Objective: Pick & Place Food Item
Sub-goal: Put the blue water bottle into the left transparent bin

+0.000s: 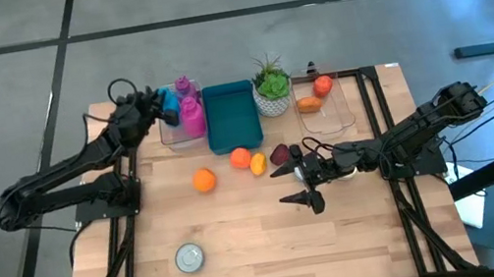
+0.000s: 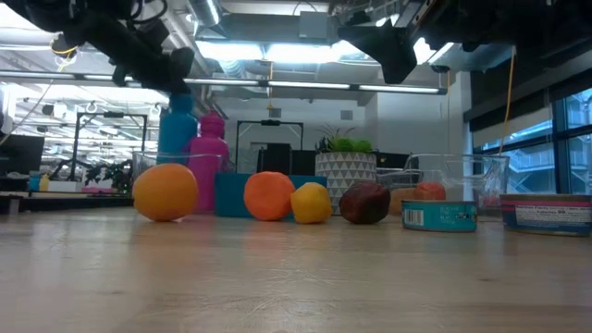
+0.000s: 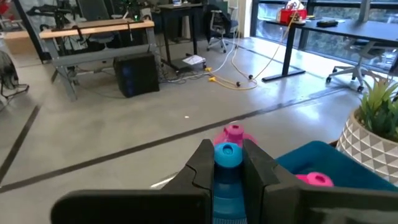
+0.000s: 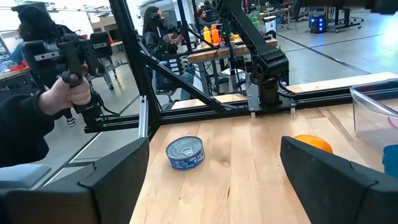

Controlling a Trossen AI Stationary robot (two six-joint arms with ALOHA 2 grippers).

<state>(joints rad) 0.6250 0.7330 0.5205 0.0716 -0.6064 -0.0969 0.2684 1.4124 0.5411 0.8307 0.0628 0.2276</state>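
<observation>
The blue bottle (image 3: 226, 168) is clamped between the closed fingers of the left gripper (image 1: 159, 102) at about eleven o'clock on the table (image 1: 274, 244), over a clear bin (image 1: 183, 134) holding pink bottles (image 1: 192, 115). The grip on its neck is shown in the left wrist view. The right gripper (image 1: 300, 184) is held high and level, jaws spread wide and empty, with the dark red fruit (image 1: 280, 155) just beside it at eleven o'clock.
</observation>
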